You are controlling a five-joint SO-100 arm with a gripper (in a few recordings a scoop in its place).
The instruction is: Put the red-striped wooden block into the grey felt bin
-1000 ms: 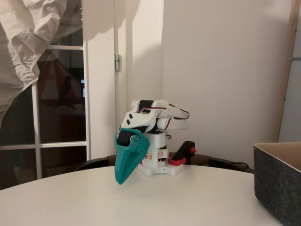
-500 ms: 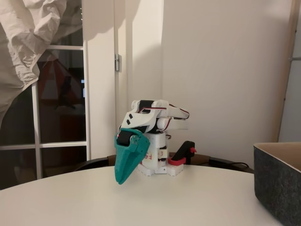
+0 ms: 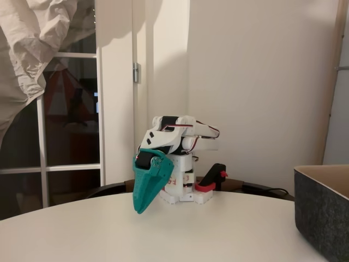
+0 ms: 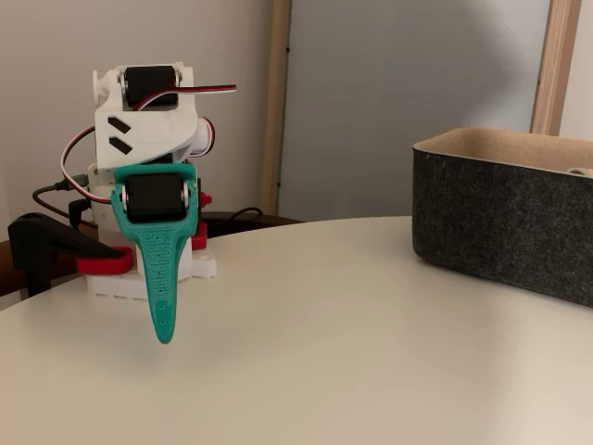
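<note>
My gripper (image 4: 163, 326) hangs folded at the left, teal fingers pressed together, grasping nothing, tip just above the table (image 4: 324, 352). I cannot locate the block; the grey felt bin (image 4: 505, 222) stands right. I should confirm the drop before resetting.

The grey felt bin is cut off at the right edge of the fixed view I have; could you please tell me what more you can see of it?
Observer: In a fixed view the grey felt bin shows part of a long wall and a tan inner lining along its rim.
Operator: Thank you. Is anything inside it?
Observer: Something small and pale peeks over the rim at the picture's right edge; I cannot tell what it is.
Operator: And how does the hand look from there?
Observer: The hand is seen edge-on, pointing down, its jaws together with nothing between them.
</note>
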